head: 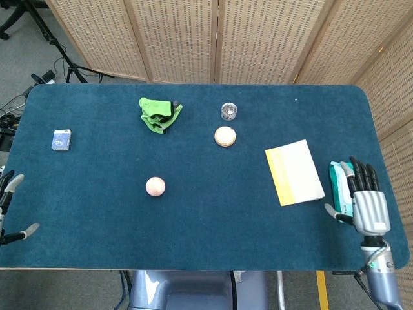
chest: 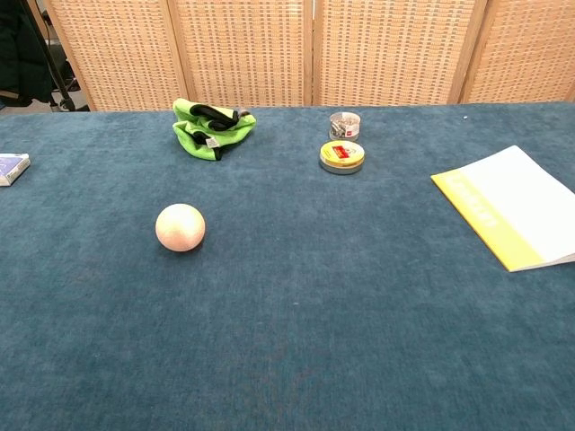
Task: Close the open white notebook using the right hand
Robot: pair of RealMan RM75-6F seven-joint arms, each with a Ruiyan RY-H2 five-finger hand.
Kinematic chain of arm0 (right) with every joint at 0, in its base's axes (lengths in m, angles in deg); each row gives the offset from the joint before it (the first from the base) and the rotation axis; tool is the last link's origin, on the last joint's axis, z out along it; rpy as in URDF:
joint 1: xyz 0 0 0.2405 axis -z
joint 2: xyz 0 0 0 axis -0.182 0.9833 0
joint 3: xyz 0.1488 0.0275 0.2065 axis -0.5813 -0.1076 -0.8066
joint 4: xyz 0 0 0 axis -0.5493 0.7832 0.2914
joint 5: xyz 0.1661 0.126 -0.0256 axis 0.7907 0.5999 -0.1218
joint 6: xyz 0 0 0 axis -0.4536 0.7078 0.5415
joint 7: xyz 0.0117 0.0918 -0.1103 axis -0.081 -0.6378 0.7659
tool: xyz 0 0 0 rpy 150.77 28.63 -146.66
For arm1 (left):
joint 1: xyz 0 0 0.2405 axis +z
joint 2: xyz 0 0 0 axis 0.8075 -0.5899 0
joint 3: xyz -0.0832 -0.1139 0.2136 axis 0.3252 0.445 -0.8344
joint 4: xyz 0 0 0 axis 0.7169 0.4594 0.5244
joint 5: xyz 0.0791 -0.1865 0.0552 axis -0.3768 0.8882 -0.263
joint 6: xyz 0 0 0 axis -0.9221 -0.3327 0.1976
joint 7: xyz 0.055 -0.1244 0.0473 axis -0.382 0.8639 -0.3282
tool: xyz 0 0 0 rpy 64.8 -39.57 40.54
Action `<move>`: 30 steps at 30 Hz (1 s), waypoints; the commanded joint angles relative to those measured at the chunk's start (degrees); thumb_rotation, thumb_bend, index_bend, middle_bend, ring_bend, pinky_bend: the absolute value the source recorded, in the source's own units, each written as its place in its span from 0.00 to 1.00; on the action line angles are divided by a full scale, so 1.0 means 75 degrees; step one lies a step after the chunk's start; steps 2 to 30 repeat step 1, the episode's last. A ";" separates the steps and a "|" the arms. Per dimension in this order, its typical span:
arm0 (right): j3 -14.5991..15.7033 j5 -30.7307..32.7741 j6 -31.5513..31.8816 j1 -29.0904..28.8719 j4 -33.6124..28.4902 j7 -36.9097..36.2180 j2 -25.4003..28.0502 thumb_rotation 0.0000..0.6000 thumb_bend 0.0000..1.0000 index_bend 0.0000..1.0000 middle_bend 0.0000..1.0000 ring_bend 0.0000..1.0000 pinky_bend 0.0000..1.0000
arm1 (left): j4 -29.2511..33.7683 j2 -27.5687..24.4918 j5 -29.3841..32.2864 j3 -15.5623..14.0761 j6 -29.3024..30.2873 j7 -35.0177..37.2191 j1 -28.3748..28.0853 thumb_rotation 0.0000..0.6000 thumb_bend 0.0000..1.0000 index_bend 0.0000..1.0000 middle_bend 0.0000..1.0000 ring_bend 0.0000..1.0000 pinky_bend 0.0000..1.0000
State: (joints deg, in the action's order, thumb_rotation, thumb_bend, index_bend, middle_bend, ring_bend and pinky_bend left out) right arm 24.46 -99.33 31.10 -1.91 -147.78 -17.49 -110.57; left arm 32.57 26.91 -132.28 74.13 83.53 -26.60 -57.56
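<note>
The white notebook [head: 295, 172] with a yellow spine strip lies flat and closed on the blue table at the right, also seen in the chest view as the notebook [chest: 517, 206]. My right hand [head: 366, 204] hovers to the right of it near the table's front right corner, fingers spread and holding nothing, partly over the wipes pack. My left hand [head: 9, 205] shows only as fingertips at the far left edge, apart and empty. Neither hand appears in the chest view.
A teal wipes pack [head: 338, 183] lies right of the notebook. A green cloth [head: 159, 113], a small clear jar [head: 228, 111], a round tin [head: 225, 135], a pink ball [head: 155, 186] and a small blue box [head: 61, 139] sit across the table.
</note>
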 commanded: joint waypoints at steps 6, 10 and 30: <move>0.0233 -0.0170 0.0045 0.0315 -0.0298 0.0020 0.0240 1.00 0.08 0.00 0.00 0.00 0.00 | 0.0012 0.0015 -0.0006 -0.0003 0.0028 -0.0031 0.0017 1.00 0.00 0.00 0.00 0.00 0.00; 0.0233 -0.0170 0.0045 0.0315 -0.0298 0.0020 0.0240 1.00 0.08 0.00 0.00 0.00 0.00 | 0.0012 0.0015 -0.0006 -0.0003 0.0028 -0.0031 0.0017 1.00 0.00 0.00 0.00 0.00 0.00; 0.0233 -0.0170 0.0045 0.0315 -0.0298 0.0020 0.0240 1.00 0.08 0.00 0.00 0.00 0.00 | 0.0012 0.0015 -0.0006 -0.0003 0.0028 -0.0031 0.0017 1.00 0.00 0.00 0.00 0.00 0.00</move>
